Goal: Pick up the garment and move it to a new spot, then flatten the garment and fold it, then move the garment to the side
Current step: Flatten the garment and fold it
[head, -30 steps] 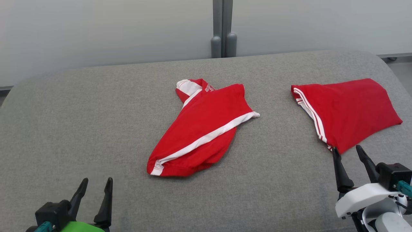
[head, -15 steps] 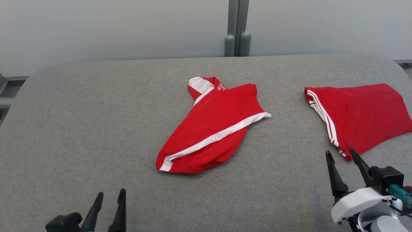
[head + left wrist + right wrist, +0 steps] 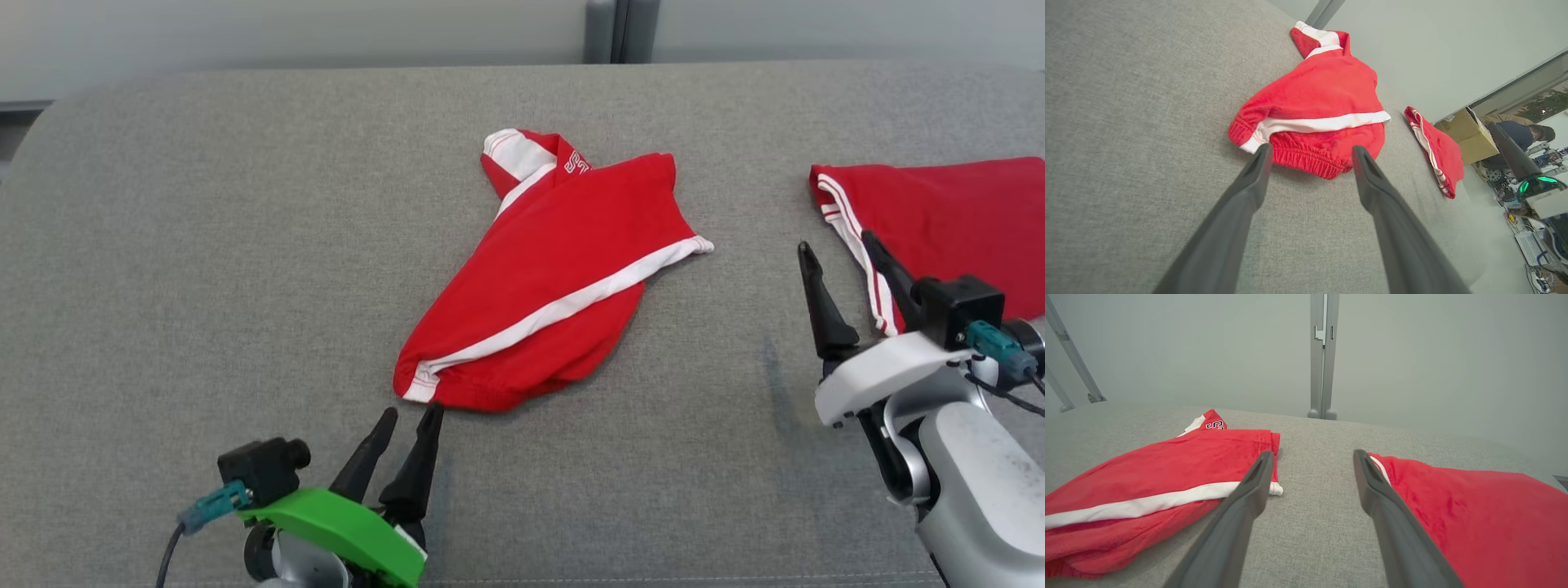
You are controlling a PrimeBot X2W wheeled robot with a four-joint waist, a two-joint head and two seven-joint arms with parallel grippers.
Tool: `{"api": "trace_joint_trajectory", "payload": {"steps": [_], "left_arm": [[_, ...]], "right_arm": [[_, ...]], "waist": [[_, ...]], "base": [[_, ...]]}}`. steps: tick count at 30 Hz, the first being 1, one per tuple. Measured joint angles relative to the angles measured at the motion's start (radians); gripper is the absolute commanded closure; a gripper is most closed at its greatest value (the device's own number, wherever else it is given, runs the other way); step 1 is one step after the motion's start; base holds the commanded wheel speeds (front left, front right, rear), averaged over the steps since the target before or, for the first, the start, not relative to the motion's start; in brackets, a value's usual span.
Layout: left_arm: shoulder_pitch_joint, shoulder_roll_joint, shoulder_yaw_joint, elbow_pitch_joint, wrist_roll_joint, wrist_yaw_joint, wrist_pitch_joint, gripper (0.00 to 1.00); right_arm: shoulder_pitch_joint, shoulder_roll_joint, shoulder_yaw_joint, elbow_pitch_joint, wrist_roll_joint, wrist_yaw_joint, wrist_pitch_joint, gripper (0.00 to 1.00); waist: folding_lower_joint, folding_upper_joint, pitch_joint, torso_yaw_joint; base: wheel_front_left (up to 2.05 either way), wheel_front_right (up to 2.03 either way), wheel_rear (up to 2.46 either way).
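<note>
grey fabric surface; a crumpled striped red garment lies at centre, a second red garment at right

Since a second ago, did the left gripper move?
Yes. The left gripper has come forward and to the right, up to the near corner of the middle garment.

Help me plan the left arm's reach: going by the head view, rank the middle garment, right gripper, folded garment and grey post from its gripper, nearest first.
1. Middle garment, just ahead of the left gripper.
2. Right gripper and folded garment, far right: too close to call.
3. Grey post, behind the cushion.
</note>
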Motion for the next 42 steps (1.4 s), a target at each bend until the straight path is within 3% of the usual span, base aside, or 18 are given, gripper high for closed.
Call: {"api": "trace_joint_trajectory", "payload": {"steps": [6, 13, 19, 38, 39, 41, 42], "left_arm": [[-0.073, -0.041, 0.023, 0.061, -0.053, 0.021, 0.057, 0.0], [-0.099, -0.037, 0.057, 0.128, -0.088, 0.031, 0.083, 0.0], [-0.1, -0.049, 0.066, 0.152, -0.149, 0.028, 0.098, 0.0], [-0.177, -0.063, 0.055, 0.221, -0.163, -0.002, 0.102, 0.0], [-0.179, -0.064, 0.056, 0.223, -0.163, -0.006, 0.1, 0.08], [-0.188, -0.064, 0.056, 0.23, -0.163, -0.01, 0.098, 0.14], [-0.194, -0.065, 0.057, 0.233, -0.163, -0.011, 0.094, 0.27]], "right_arm": [[-0.065, 0.021, 0.006, 0.024, -0.002, 0.003, 0.0, 0.0], [-0.081, 0.037, 0.011, 0.096, -0.009, 0.01, -0.01, 0.0], [-0.082, 0.039, 0.002, 0.132, -0.009, 0.011, -0.023, 0.0], [-0.099, 0.047, -0.01, 0.194, -0.009, 0.019, -0.044, 0.0], [-0.099, 0.047, -0.011, 0.197, -0.009, 0.019, -0.044, 0.0], [-0.1, 0.047, -0.012, 0.202, -0.009, 0.019, -0.045, 0.0], [-0.1, 0.047, -0.012, 0.205, -0.009, 0.019, -0.045, 0.0]], "waist": [[0.0, 0.0, 0.071, 0.017], [0.0, 0.0, 0.115, 0.02], [0.0, 0.0, 0.116, 0.002], [0.0, 0.0, 0.133, -0.03], [0.0, 0.0, 0.134, -0.031], [0.0, 0.0, 0.135, -0.031], [0.0, 0.0, 0.136, -0.031]], "base": [[0.0, 0.0, 0.0], [0.0, 0.0, 0.0], [0.0, 0.0, 0.0], [0.0, 0.0, 0.0], [0.0, 0.0, 0.0], [0.0, 0.0, 0.0], [0.0, 0.0, 0.0]]}}
